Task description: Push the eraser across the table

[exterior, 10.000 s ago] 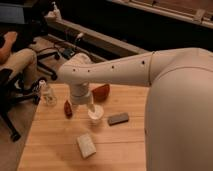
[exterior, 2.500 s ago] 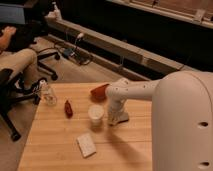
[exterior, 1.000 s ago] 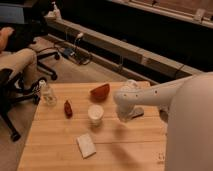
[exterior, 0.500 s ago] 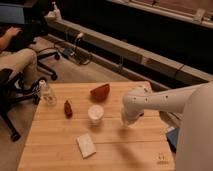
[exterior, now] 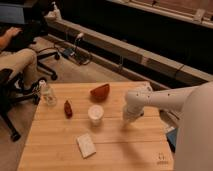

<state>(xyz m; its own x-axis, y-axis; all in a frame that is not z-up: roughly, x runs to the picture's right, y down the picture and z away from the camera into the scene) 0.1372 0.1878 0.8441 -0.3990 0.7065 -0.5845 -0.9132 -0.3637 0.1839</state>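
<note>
Pale planks of the table lay under the low gripper, right of the cup, probably placed for pushing. Eraser hidden; finger state unreadable.

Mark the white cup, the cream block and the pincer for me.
white cup (exterior: pixel 95 113), camera view, on its rim.
cream block (exterior: pixel 86 145), camera view, middle of its top face.
pincer (exterior: pixel 127 119), camera view, tip of the arm just above the table, right of the cup.

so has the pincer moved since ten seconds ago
Yes. The pincer went from left of the white cup to its right, toward the table's right edge.
</note>
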